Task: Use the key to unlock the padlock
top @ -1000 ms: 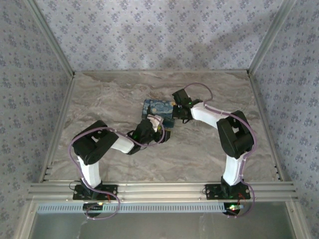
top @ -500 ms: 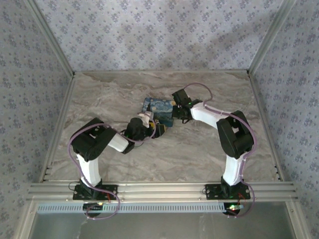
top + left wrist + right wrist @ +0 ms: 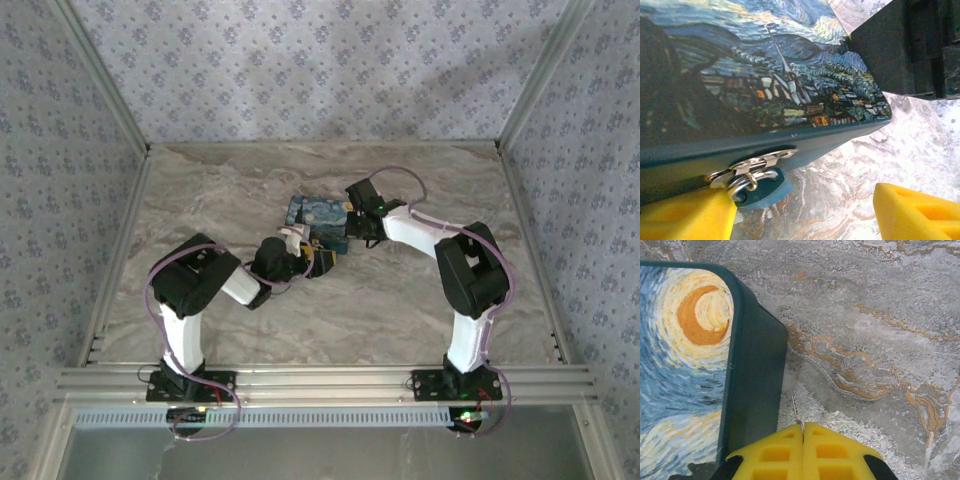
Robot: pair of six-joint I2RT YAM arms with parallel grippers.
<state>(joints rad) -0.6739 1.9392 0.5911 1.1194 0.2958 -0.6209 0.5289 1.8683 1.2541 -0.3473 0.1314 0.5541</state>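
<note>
- The box (image 3: 765, 75) with the night-sky picture sits near the middle of the worktop (image 3: 200, 200), a bit toward the far wall.
- The padlock (image 3: 771, 186) is small and blue. It hangs from a silver clasp (image 3: 752, 164) on the box's dark front side, just under the lid edge, low over the worktop.
- The left fingers (image 3: 920, 212) are spread wide, with nothing held.
- One yellow finger is right beside the padlock. I cannot tell if they touch.
- The other finger is off past the box's rounded corner, with bare worktop in the gap between the two.
- The right fingers (image 3: 825, 450) are pressed together, pinching the key (image 3: 795, 410). Only a thin metal tip pokes out from between them.
- That tip points along the box's dark side wall, just beside it and not touching.
- The right arm's black end (image 3: 910, 45) is close to the box's far corner, so that side is tight.
- There is lots of bare worktop on the left, on the right, and near the arm bases.
- Patterned walls (image 3: 320, 70) stand around three edges of the worktop.
</note>
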